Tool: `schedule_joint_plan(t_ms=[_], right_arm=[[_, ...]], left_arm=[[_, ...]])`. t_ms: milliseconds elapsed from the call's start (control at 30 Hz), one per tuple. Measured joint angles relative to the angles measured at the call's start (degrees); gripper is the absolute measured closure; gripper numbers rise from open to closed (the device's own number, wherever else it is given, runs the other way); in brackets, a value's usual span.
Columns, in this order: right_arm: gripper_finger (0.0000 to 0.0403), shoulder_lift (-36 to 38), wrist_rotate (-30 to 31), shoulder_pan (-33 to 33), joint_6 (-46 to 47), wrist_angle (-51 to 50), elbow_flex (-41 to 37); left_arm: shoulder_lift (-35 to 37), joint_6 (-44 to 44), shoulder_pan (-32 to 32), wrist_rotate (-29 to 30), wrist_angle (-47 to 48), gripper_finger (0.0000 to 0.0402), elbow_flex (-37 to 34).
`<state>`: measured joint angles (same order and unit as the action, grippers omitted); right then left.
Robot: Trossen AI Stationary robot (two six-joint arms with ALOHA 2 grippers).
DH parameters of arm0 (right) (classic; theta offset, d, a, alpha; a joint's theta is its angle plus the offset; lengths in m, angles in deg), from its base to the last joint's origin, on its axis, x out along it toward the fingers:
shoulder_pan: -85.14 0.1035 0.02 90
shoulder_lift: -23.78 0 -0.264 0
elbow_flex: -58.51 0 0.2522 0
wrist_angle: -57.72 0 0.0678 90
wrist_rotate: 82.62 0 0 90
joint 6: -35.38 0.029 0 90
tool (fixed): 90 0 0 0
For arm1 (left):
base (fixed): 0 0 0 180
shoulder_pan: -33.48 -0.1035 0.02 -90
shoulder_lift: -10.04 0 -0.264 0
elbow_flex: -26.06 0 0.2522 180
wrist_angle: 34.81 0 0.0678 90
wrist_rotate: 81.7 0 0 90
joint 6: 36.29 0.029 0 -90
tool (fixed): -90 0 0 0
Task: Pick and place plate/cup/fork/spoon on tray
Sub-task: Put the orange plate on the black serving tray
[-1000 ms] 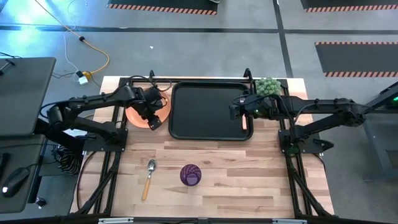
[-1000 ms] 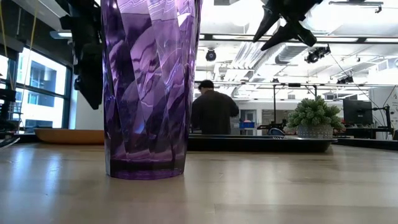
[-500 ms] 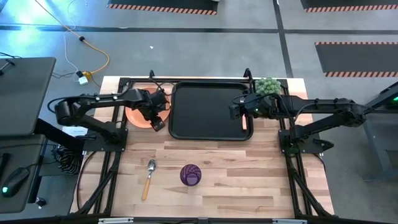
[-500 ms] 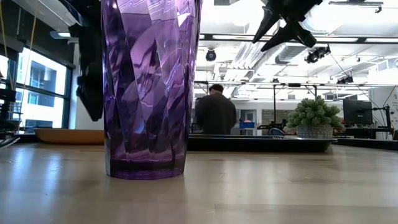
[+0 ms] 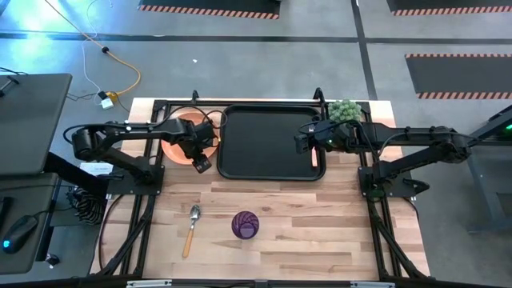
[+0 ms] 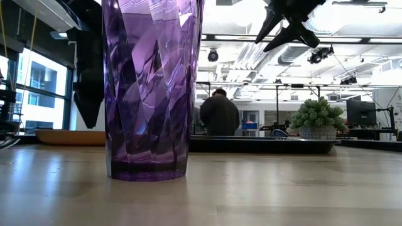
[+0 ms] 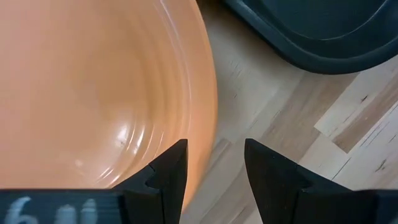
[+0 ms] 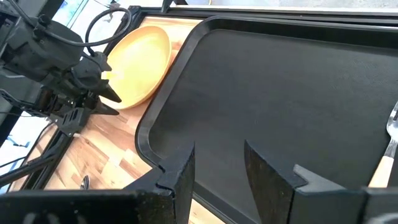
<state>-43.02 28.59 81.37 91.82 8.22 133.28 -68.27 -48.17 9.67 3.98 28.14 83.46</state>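
Note:
The orange plate (image 5: 178, 141) lies flat on the table left of the black tray (image 5: 268, 142). My left gripper (image 5: 200, 158) is open just above the plate's edge nearest the tray. In the left wrist view (image 7: 214, 163) one finger stands over the plate (image 7: 93, 93) and the other over bare wood. My right gripper (image 5: 302, 141) is open and empty, high above the tray's right part (image 8: 280, 93). The fork (image 5: 314, 157) lies in the tray at its right rim. The spoon (image 5: 192, 226) and the purple cup (image 5: 245, 225) rest on the table near the front edge.
A small green plant (image 5: 344, 110) stands at the tray's far right corner. Black frame bars run along the table's left and right sides. Bare wood lies between the tray and the cup. A person (image 6: 217, 114) stands in the room behind.
My left gripper has gone down toward the plate's rim and a little toward the table's near edge, with its fingers still apart. The right arm has kept still.

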Motion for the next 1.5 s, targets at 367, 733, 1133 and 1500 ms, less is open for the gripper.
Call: schedule_joint_plan(t_ms=[367, 733, 1133, 1500], right_arm=[[0.0273, 0.0, 0.04, 0.0, 0.0, -0.01, 0.0], [0.0273, 0.0, 0.07, 0.0, -0.17, -0.02, 0.0], [0.0273, 0.0, 0.13, 0.0, -1.03, -0.02, 0.0], [0.0273, 0.0, 0.09, 0.0, -1.03, -0.02, 0.0]], left_arm=[[-4.71, -0.03, 0.22, 1.39, -3.18, 0.0255, 0.0], [-5.53, 0.0, 0.22, 2.46, -3.23, 0.0322, 0.02], [-5.42, 0.0, 0.26, 3.54, -3.34, 0.0391, 0.22], [-1.41, -1.04, 0.26, 3.7, -1.47, 0.0399, 0.11]])
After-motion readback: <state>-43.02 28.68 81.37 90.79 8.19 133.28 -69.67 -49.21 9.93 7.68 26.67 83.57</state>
